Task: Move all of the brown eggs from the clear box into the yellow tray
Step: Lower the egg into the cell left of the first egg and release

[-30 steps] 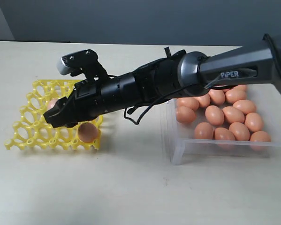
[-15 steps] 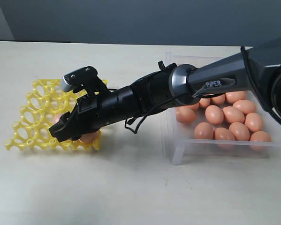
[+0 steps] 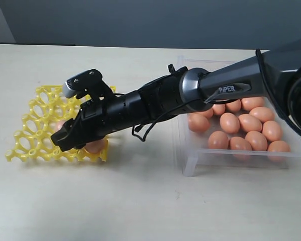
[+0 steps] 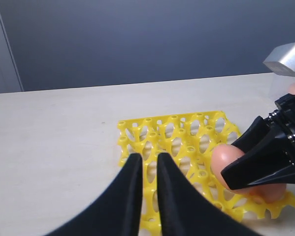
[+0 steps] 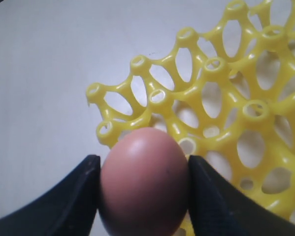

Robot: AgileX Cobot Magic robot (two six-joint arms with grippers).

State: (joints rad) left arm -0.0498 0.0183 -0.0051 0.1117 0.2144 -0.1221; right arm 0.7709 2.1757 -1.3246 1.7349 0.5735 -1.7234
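Observation:
My right gripper (image 5: 143, 158) is shut on a brown egg (image 5: 144, 179), with one finger on each side of it. It holds the egg low over the front part of the yellow tray (image 3: 32, 125), reaching across from the right (image 3: 60, 138). Beside it, another brown egg (image 3: 95, 146) sits in a cup at the tray's front right corner. Several more brown eggs (image 3: 240, 123) lie in the clear box (image 3: 190, 160) on the right. The left gripper (image 4: 145, 156) hovers near the tray (image 4: 172, 128), its fingers almost together with nothing between them, and the held egg (image 4: 226, 160) lies to its side.
The right arm (image 3: 190, 95) stretches from the box across the gap to the tray. Bare tabletop (image 3: 140, 201) lies in front of both containers. A dark wall runs behind the table's far edge.
The right gripper has come down with its egg toward the tray's front right, now partly covering the egg that sits there. In the last half second it barely moved.

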